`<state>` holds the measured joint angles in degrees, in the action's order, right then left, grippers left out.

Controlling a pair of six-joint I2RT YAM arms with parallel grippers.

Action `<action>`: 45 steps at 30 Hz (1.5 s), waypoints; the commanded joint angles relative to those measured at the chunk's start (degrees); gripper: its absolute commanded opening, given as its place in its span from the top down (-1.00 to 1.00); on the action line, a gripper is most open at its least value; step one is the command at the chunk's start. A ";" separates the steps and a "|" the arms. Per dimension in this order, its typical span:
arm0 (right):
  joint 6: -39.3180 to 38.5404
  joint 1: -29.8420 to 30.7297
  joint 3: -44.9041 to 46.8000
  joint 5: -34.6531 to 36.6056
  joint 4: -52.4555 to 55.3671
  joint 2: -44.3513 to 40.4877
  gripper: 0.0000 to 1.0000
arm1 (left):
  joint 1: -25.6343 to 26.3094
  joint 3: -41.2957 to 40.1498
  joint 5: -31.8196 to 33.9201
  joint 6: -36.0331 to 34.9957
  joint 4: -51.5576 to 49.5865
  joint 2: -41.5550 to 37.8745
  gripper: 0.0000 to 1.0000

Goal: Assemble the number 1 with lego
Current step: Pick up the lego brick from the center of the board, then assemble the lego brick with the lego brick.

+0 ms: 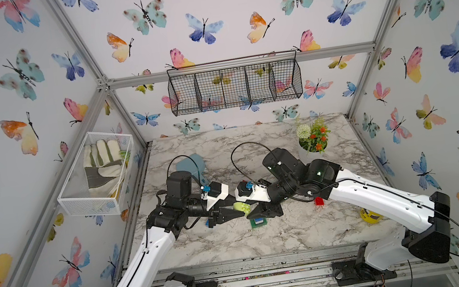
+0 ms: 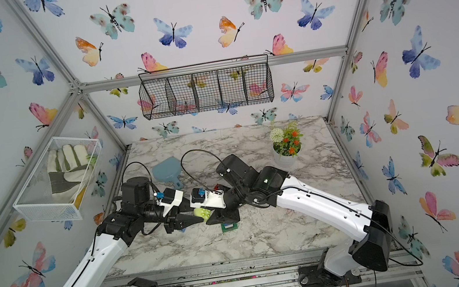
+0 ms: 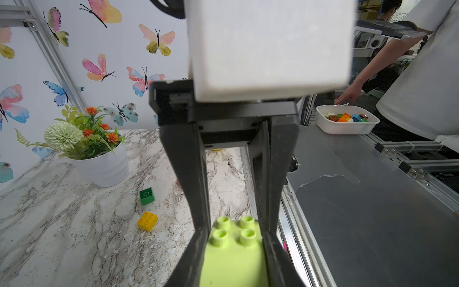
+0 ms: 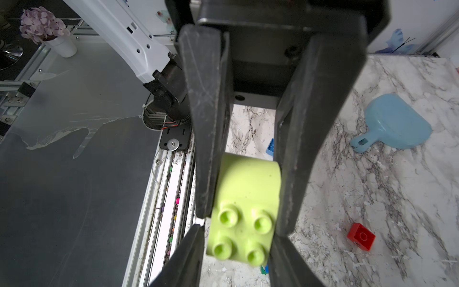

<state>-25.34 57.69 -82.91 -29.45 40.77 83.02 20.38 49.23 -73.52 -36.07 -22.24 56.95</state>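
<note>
A lime lego brick hangs above the table's middle, and my left gripper is shut on its smooth sides. My right gripper faces it tip to tip. Its jaws straddle the brick's studded end, open, with a thin gap at one finger. A green and blue lego stack lies right under the right gripper. A red brick lies by the right arm. A blue brick lies below the left gripper. A green brick and a yellow brick lie loose.
A pale blue scoop lies behind the left arm. A white flower pot stands at the back right, and a yellow tape roll lies at the right edge. A wire basket of gloves hangs on the left wall.
</note>
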 commanded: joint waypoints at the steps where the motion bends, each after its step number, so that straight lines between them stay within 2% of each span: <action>1: 2.12 0.14 -0.32 -1.79 -3.27 -0.41 0.16 | 0.43 0.07 1.51 -0.94 -0.95 -0.96 0.96; 5: 3.47 0.14 0.20 -2.27 -4.92 0.07 0.33 | 0.52 0.01 2.31 -0.45 -0.87 -1.04 0.95; 8: 3.99 0.14 0.56 -2.54 -5.74 0.46 0.60 | 0.52 0.07 2.33 0.20 -0.33 -1.16 0.91; 11: 3.99 0.14 0.98 -2.32 -6.29 0.49 0.78 | 0.50 -0.08 3.23 1.27 0.05 -1.31 0.71; 13: 3.90 0.14 1.79 -1.93 -7.25 -0.04 0.84 | 0.49 -0.48 4.77 4.46 1.88 -1.53 0.25; 14: 3.69 0.14 2.34 -1.65 -7.77 -0.25 0.85 | 0.52 -0.75 5.44 5.92 2.69 -1.72 0.09; 15: 3.36 0.14 3.00 -1.21 -8.19 -0.56 0.87 | 0.47 -1.16 6.29 7.32 3.71 -2.00 -0.28; 16: 2.84 0.14 3.51 -0.61 -8.40 -0.83 0.88 | 0.43 -1.69 7.08 9.12 5.08 -2.52 -0.99; 20: -3.10 0.07 5.64 2.98 -7.27 -1.79 0.92 | -1.29 -3.29 8.99 15.31 7.52 -6.08 -0.97; 23: -9.10 -0.79 6.91 7.29 -5.62 -2.21 0.96 | -2.45 -6.53 12.22 21.31 6.92 -13.56 -0.97; 25: -12.23 -1.67 7.20 9.74 -3.63 -2.01 0.96 | -2.45 -9.78 18.43 29.15 9.11 -19.89 -0.97; 29: -20.04 -2.40 6.86 16.50 2.59 0.19 0.93 | -2.45 -14.64 36.71 49.30 11.85 -28.77 -0.97; 31: -23.91 -2.41 4.93 21.48 7.89 3.83 0.93 | -2.45 -15.34 43.81 58.91 9.53 -29.12 -0.97; 34: -25.55 -2.41 3.21 24.50 9.04 7.21 0.94 | -2.48 -16.05 48.40 69.78 5.94 -25.51 -0.97; 37: -25.40 -2.41 0.36 23.01 10.45 11.30 0.94 | -2.53 -16.06 46.41 74.11 3.49 -19.18 -0.97; 41: -26.20 -2.40 -1.30 20.68 10.41 14.93 0.95 | -2.72 -13.37 37.07 71.79 1.09 -10.58 -0.97; 45: -27.99 -2.71 -0.97 21.67 9.74 17.50 0.96 | -2.74 -13.35 29.96 70.11 1.86 -4.11 -0.99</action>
<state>-51.09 55.42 -82.56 -7.97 48.66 99.11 17.82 34.85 -36.25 33.65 -19.64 50.46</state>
